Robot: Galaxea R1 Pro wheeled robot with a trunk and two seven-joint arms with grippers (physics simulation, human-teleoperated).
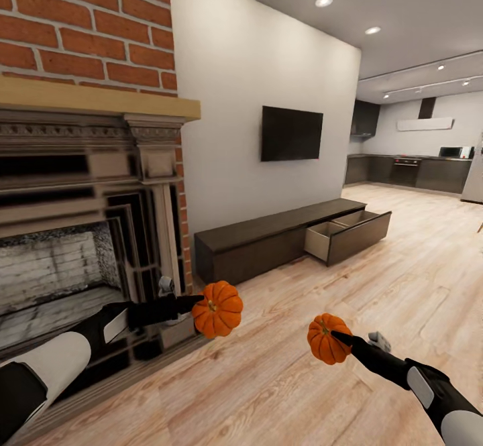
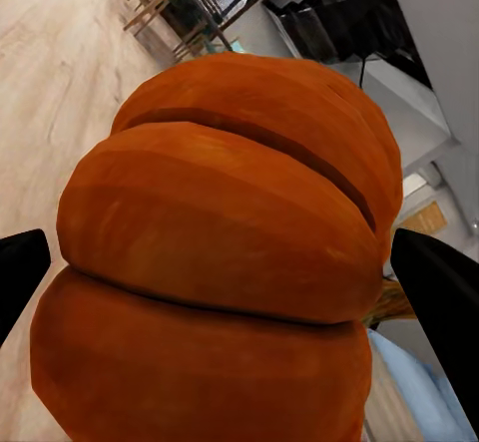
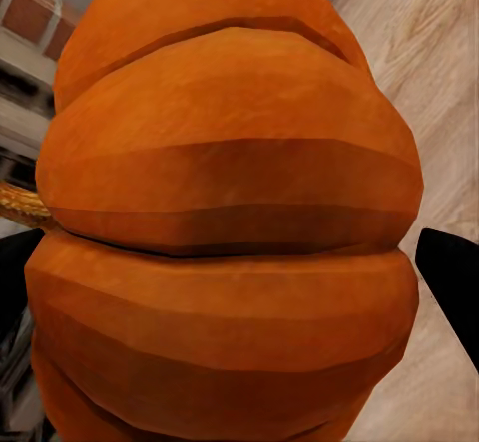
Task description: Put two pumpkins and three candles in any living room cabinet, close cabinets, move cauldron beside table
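Head view: two pumpkins, left pumpkin [image 1: 217,308] in left jaws, right pumpkin [image 1: 327,339] in right jaws; one cabinet [image 1: 282,235], drawer open.

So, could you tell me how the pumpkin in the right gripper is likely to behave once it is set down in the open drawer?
Being round and ribbed, the right pumpkin may well roll or rock in the drawer. It looks stiff, keeping its shape between the right gripper fingers. Its smooth skin could slip.

open floor [image 1: 376,298] before cabinet [image 1: 268,238]
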